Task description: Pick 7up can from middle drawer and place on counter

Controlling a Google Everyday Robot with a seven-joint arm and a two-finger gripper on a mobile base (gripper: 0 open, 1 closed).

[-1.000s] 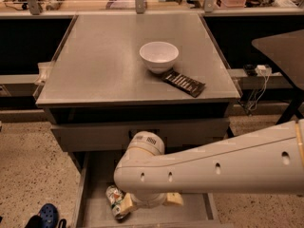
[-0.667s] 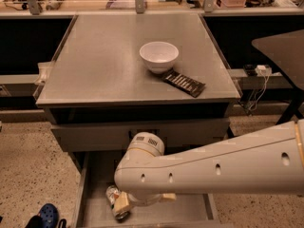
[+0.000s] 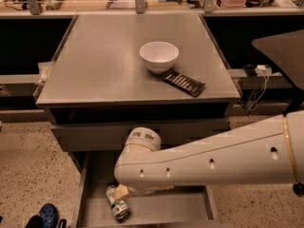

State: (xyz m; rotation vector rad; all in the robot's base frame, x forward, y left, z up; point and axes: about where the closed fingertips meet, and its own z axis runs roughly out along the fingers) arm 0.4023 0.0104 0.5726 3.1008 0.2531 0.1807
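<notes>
Fig. Approach to the can (image 3: 118, 204), camera view. Against a second ago, the tan tip of my gripper (image 3: 123, 192) has shifted left under the arm (image 3: 204, 160) and now sits at the can's upper end, apparently touching it. The can itself lies in much the same spot as before. I judge that the grasp is being set up and the lift has not begun.

The can lies tilted on its side at the front left of the open drawer (image 3: 166, 208), near the left wall. My arm enters from the right, runs low across the drawer front, and bends down at the wrist, which hides most of the gripper. The gripper is spread, not pinching the can.

The counter (image 3: 99, 61) above holds a bowl (image 3: 159, 56) with a dark packet (image 3: 184, 82) just beside it.
</notes>
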